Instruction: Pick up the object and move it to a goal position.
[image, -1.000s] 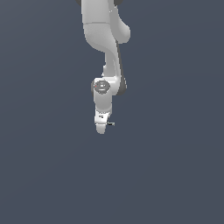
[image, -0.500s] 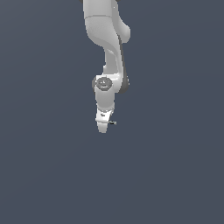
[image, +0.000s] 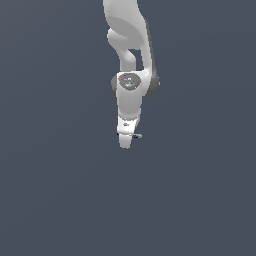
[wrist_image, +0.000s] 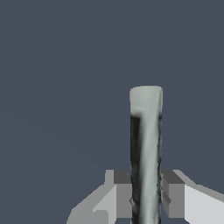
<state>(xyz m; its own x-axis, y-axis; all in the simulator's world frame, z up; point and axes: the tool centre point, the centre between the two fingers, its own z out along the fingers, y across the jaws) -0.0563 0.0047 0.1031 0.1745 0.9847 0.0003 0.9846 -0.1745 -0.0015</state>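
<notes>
Wrist view: tool (wrist_image: 146, 197) clamps rod (wrist_image: 146, 148) between fingers (wrist_image: 124, 194). Risk: narrow contact, long overhang; rod may pivot or slip during transfer toward goal.

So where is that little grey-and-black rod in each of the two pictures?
Exterior view: the small grey-and-black rod pokes out sideways near the white arm's tip, towards the exterior view's right.
Wrist view: the rod looms large, clamped between the claw's grey fingers.
Shared landmark: the claw.

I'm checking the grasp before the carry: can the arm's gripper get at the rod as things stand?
Yes, apparently: in the wrist view the rod already stands between the gripper fingers, which press its sides, with nothing in the way.
</notes>
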